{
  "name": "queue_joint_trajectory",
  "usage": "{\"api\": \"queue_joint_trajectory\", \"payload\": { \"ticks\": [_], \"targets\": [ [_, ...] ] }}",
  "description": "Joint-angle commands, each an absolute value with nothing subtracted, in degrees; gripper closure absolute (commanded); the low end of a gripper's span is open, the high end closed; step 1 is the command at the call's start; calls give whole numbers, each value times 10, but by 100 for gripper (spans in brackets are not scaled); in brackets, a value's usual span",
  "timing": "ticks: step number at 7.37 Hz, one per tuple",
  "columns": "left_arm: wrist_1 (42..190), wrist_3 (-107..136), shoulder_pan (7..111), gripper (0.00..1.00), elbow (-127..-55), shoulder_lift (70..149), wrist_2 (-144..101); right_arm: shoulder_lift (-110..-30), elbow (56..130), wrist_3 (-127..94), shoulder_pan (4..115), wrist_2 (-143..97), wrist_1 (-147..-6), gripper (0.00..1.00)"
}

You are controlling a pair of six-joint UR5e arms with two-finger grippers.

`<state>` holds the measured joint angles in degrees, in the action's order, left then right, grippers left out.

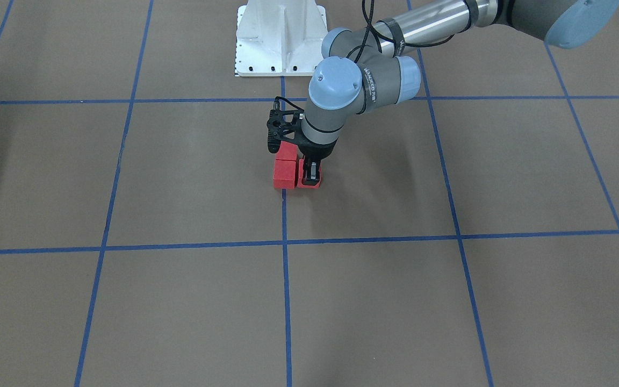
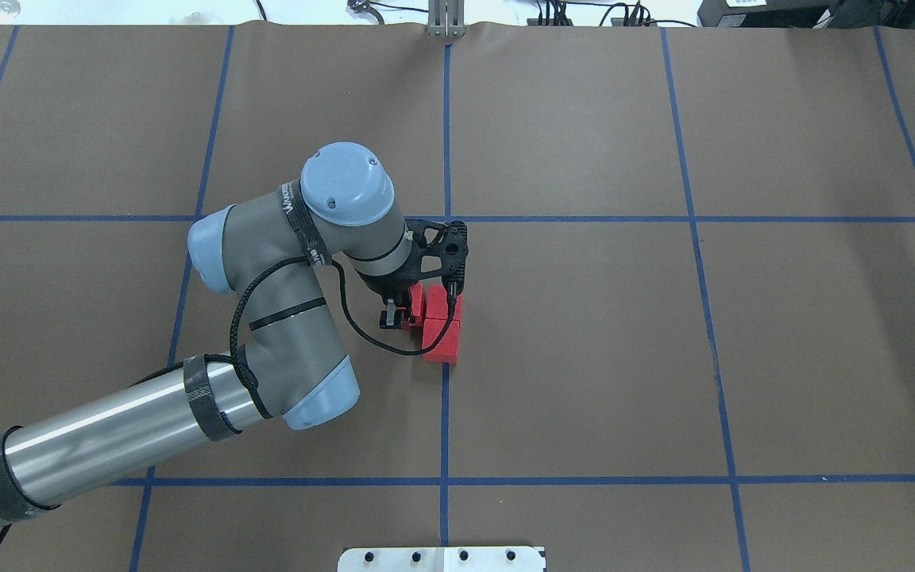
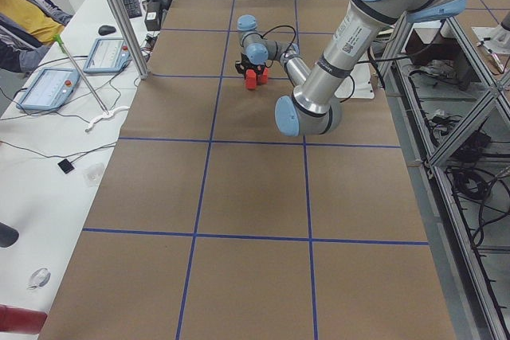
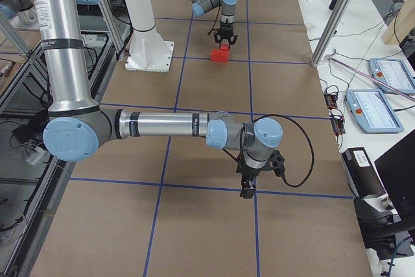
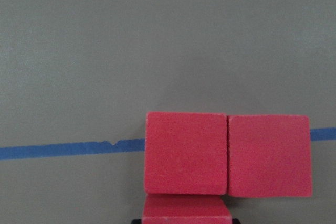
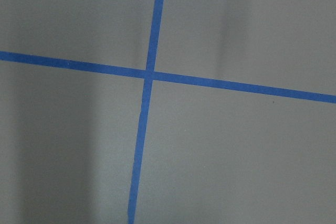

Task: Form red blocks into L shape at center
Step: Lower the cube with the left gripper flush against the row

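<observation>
The left pincer (image 1: 311, 173) stands around the third block (image 5: 186, 207) and squeezes it. That block touches one of two blocks (image 5: 269, 156) lying side by side on the blue line (image 5: 63, 149) at the centre (image 2: 521, 334). Three blocks make an L. Next, it likely needs to let go and lift straight up. The right pincer (image 4: 248, 189) hangs far off; its jaws cannot be told.

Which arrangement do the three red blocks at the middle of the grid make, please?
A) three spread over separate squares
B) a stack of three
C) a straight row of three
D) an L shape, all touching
D: in the left wrist view two red blocks sit side by side on the blue tape line, and the third block butts against the side of one of them, making the corner.
</observation>
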<state>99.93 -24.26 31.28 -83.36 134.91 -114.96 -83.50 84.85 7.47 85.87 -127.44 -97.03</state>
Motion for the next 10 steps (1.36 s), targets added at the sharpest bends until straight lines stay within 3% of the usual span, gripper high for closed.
{"api": "queue_joint_trajectory", "payload": {
  "ticks": [1, 4, 10],
  "targets": [
    [999, -240, 312, 68, -833, 1349, -1150, -835, 846, 75, 859, -1274, -970, 1],
    [998, -239, 311, 67, -832, 1350, -1150, -835, 846, 75, 859, -1274, -970, 1],
    [998, -231, 308, 51, -820, 1358, -1149, -835, 846, 75, 859, -1274, -970, 1]
  ]
}}
